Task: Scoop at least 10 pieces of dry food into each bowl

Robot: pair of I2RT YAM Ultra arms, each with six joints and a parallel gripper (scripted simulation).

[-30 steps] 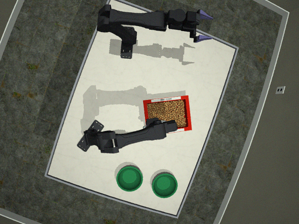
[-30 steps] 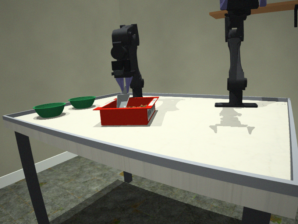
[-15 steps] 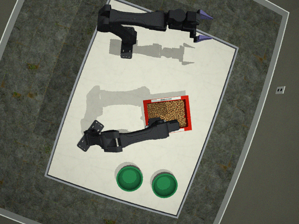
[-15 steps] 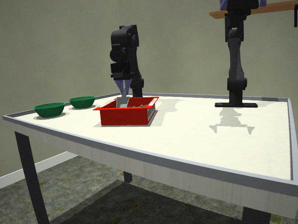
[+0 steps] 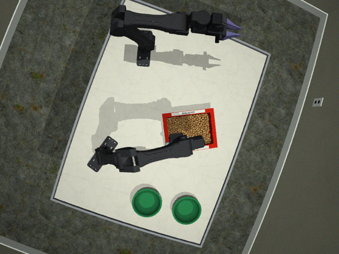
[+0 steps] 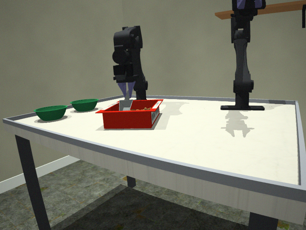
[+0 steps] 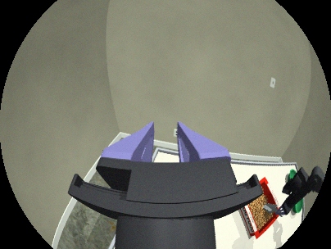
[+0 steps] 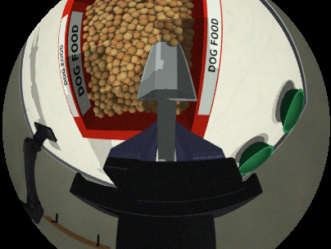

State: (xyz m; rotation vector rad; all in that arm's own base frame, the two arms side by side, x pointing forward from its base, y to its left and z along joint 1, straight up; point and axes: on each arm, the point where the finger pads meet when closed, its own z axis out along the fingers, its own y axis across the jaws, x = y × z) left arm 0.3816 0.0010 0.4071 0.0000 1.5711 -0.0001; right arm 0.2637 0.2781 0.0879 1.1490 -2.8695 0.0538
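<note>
The fingers of the right gripper (image 6: 127,97) (image 7: 280,211) (image 8: 166,124) are clamped on the handle of the scoop (image 6: 125,105) (image 7: 268,208) (image 8: 164,70). The left gripper (image 5: 241,31) (image 6: 249,3) (image 7: 165,126) has its fingers partly apart, with a gap between the tips and nothing held.

The scoop's blade is inside the red box (image 5: 213,128) (image 6: 127,120) (image 7: 264,180) (image 8: 111,134), by the wall facing the bowls, its grey surface bare along the middle. Its front lip meets the dry food (image 5: 192,123) (image 6: 146,108) (image 7: 257,206) (image 8: 123,45) in the right wrist view; whether the lip is pushed under the pieces cannot be told. The food covers most of the box's floor, and a few pieces rise highest near the wall opposite the bowls.

The right arm (image 5: 160,154) (image 6: 138,61) (image 7: 303,188) reaches over the box from its base side. The left arm (image 5: 154,22) (image 6: 240,56) (image 8: 30,172) stretches high, well apart from the box, on the side away from the bowls, its gripper above the table.

The box sits flat on the table (image 5: 237,72). Beyond its other side stand both green bowls, upright and apart: the nearer-base bowl (image 5: 146,202) (image 6: 84,105) (image 7: 298,205) (image 8: 256,159) and the farther bowl (image 5: 186,210) (image 6: 50,113) (image 7: 292,176) (image 8: 293,110), their insides plain green from above.
</note>
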